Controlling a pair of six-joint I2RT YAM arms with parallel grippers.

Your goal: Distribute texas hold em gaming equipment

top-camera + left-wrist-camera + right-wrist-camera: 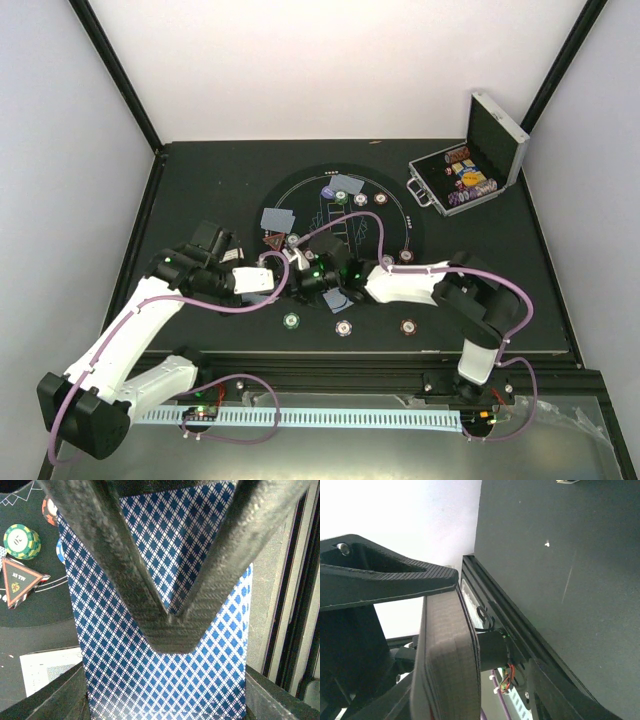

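Left gripper [170, 627] is holding a deck of blue diamond-backed playing cards [165, 680], with the right gripper's fingers meeting in a V over the back of it. From the top it's around 8 o'clock on the round black mat [300, 190]. In the left wrist view a green chip [21, 541] sits on the mat just beside the red triangle marker [22, 582], off to the side of the held deck.

Right gripper [335, 285] is low over the mat near 6 o'clock, pretty much nose to nose with the left one. Honestly can't tell how wide its jaws are or whether it has anything. Its own camera only gives me the deck side-on in the left gripper, and from the top it's a dark clump.

The rest of the poker stuff, going round the mat:
- face-down card [278, 217] at about 10 o'clock
- another face-down card [348, 184] at 12 o'clock, with a purple chip [327, 194] just beside it
- second green chip [360, 199] and a red-brown chip [381, 198] at 1 o'clock
- one more red-brown chip [406, 256] at 4 o'clock near the rim
- three chips along the near side, at or just past the rim: green [291, 320], red-brown [343, 327], red-brown [408, 325]

The silver case [495, 130] is off the mat toward 2 o'clock, lid up, with stacks of chips inside.
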